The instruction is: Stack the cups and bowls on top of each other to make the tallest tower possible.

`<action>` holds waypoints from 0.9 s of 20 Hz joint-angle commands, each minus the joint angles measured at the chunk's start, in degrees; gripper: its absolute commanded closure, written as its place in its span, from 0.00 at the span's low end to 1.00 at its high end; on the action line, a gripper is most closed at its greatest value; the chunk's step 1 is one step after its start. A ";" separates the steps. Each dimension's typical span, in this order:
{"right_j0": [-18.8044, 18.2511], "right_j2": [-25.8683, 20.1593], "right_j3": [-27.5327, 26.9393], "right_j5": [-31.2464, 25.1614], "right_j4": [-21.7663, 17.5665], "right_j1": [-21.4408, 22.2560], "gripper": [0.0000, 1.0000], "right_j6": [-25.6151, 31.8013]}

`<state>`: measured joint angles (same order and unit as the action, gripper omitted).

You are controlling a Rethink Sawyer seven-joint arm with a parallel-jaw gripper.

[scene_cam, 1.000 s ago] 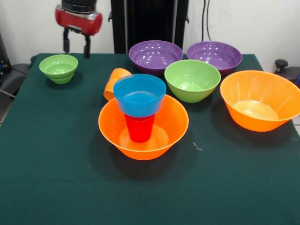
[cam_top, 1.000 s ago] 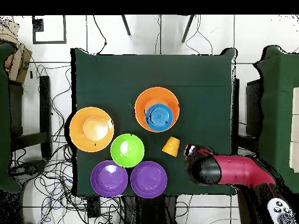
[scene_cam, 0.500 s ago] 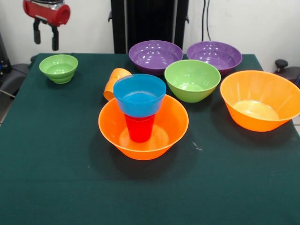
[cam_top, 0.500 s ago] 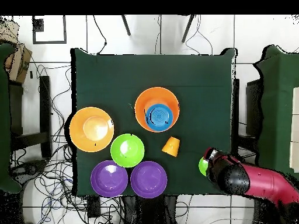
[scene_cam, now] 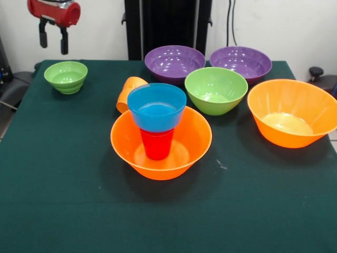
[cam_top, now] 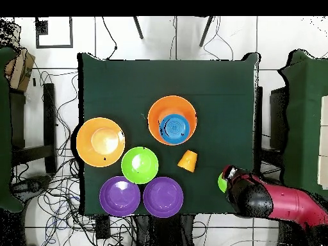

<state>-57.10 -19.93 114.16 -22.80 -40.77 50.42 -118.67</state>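
The red and black arm's claw (scene_cam: 53,43) hangs high above the far left corner of the dark green cloth-covered counter (scene_cam: 63,211) as the front view shows it, its two black fingers (scene_cam: 41,39) parted with nothing between them, so it is released. A second ago it stood further in over the counter's far edge, towards the middle; it then swung out over the small glossy green plastic bowl (scene_cam: 66,76), and in the last half second it has barely shifted. From above, the arm covers most of that bowl, only a green sliver showing at the counter's edge.

The tower (scene_cam: 159,137) stands near the counter's middle and has not changed: a large glossy orange plastic bowl (scene_cam: 126,145) as base, a small red plastic tumbler (scene_cam: 157,144) upright inside it, and a small glossy blue plastic bowl (scene_cam: 157,107) seated on the tumbler's mouth. The orange ridged plastic tumbler (scene_cam: 128,93) lies tipped just behind the base bowl. The two wide purple plastic bowls (scene_cam: 175,62), the medium green plastic bowl (scene_cam: 216,89) and the second large orange plastic bowl (scene_cam: 292,112) sit loose along the far and right edges.

The move towards the corner suggests the small green bowl is the next piece to fetch; the claw would have to come down onto its rim.
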 commanded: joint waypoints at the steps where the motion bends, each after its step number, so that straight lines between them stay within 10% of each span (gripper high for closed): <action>1: 1.03 -5.89 5.88 0.49 -6.30 0.56 0.00 11.87; 18: 3.79 -4.21 -0.85 3.46 -12.79 -7.97 0.00 6.41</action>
<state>-55.32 -20.55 115.88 -22.48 -48.02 46.94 -118.67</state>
